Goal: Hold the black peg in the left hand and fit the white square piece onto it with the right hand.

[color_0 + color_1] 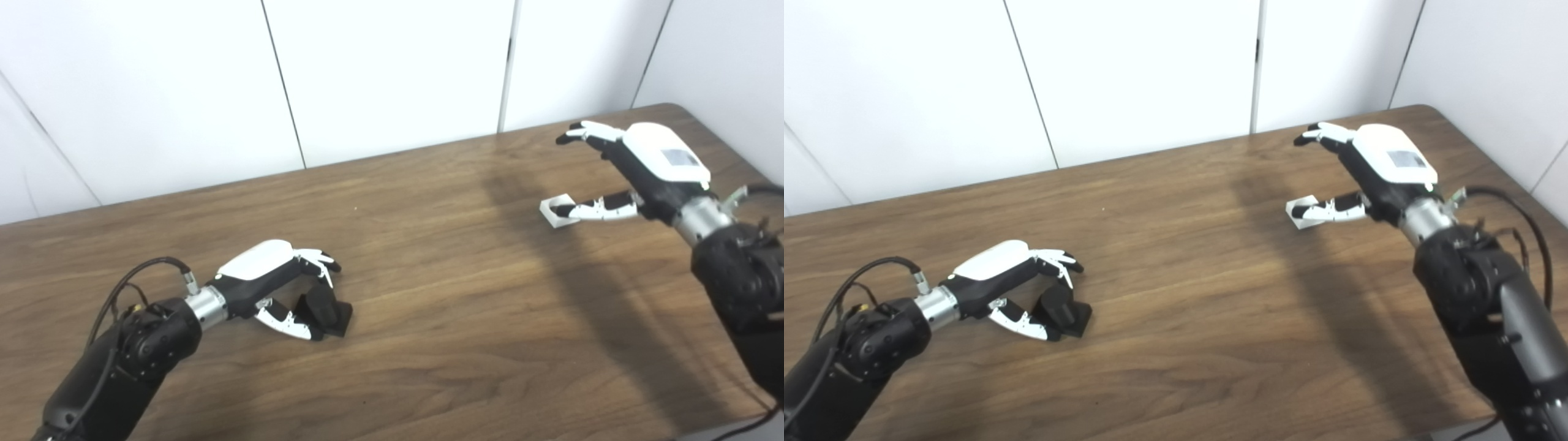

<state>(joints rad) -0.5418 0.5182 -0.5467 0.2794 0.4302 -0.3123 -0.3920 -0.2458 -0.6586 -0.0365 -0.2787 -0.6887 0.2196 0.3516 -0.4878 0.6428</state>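
Observation:
The black peg (327, 312) stands on its square base on the wooden table (441, 294), at the front left. My left hand (275, 282) is open around it, with fingers (318, 260) arched above it and the thumb (288, 323) low beside its base. The white square piece (554, 220) lies flat on the table at the right. My right hand (643, 162) is open over it, with the thumb (603, 208) reaching across the piece and the fingers (585, 131) raised well above. The same scene shows in the right eye view, with the peg (1062, 315) and the white piece (1297, 214).
A white panelled wall (392, 79) runs along the table's far edge. The table's right edge and rounded far corner (680, 110) lie close behind my right hand. Bare wood lies between the two hands.

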